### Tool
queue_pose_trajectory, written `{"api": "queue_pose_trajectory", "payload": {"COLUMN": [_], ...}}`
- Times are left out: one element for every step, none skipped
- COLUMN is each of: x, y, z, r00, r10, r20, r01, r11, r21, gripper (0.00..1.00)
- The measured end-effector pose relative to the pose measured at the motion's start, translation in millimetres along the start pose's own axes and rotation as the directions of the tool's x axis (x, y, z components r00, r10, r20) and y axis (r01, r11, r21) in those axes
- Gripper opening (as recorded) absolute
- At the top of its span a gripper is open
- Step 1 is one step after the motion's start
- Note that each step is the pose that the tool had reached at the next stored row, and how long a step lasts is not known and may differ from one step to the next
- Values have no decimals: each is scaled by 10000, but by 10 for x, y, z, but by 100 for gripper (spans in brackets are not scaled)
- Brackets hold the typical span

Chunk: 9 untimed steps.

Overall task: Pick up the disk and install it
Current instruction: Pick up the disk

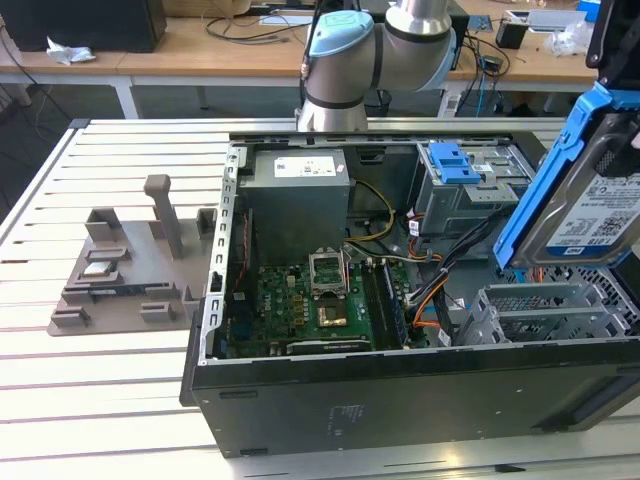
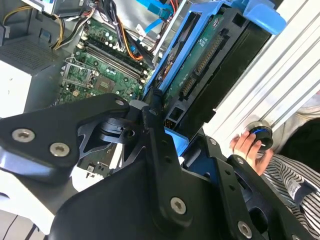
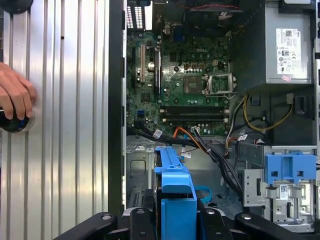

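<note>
Blue plastic is wrapped round the edges of the disk (image 1: 585,205), which is held up in the air at the exterior view's right, over the open case (image 1: 400,390). The disk is tilted, and its white-and-blue label is turned toward the camera. Its low end is just above a silver cage (image 1: 540,310) in the corner of the case. It has not yet been set into the cage.

The gripper (image 3: 176,217) is closed on the disk. In the first wrist view the blue frame is squeezed between two black fingers (image 3: 137,220), one on each side. In the second wrist view the green underside of the disk (image 2: 200,55) is seen sticking out past the gripper (image 2: 180,132).

Inside the case a green board (image 1: 300,310) is laid flat, with a grey power box (image 1: 298,200) just beside it. A blue latch (image 1: 447,160) is fixed on another cage at the far side. Black, orange and yellow wires (image 1: 440,290) are bundled between the board and the cages.

The case is laid on its side on a silver slatted table (image 1: 100,400). At the exterior view's left a grey stand (image 1: 160,215) is placed on the table, apart from the case, and a small square chip (image 1: 97,268) is set on it.

A hand (image 3: 15,97) is laid on the table beside the case, and a small round black-and-blue thing (image 3: 12,122) is touched by it. A striped sleeve (image 2: 295,185) is seen in the second wrist view.
</note>
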<state>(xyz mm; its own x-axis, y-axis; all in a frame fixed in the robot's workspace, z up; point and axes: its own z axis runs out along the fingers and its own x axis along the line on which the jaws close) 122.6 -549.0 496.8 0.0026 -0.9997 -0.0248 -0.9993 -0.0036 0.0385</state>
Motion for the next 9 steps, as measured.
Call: {"api": "queue_pose_trajectory", "payload": {"x": [0, 1, 1, 2, 3, 4, 13, 24, 31], "y": [-11, -16, -26, -41, -57, -74, -86, -91, -97], "z": [11, 17, 29, 52, 87, 137, 178, 190, 199], "r00": [10000, 10000, 10000, 10000, 10000, 10000, 10000, 10000, 10000], "r10": [-1, 0, 0, 1, 0, 1, 0, 0, 0], "r20": [-4, -4, -5, -8, -9, -9, -7, -9, -8], "r01": [1, 0, 0, -1, 0, -1, 0, 0, 0], "r11": [10000, 10000, 10000, 10000, 10000, 10000, 10000, 10000, 10000], "r21": [0, 0, 0, 0, -1, -1, -1, -1, 0], "gripper": [37, 37, 37, 37, 37, 37, 37, 37, 37]}}
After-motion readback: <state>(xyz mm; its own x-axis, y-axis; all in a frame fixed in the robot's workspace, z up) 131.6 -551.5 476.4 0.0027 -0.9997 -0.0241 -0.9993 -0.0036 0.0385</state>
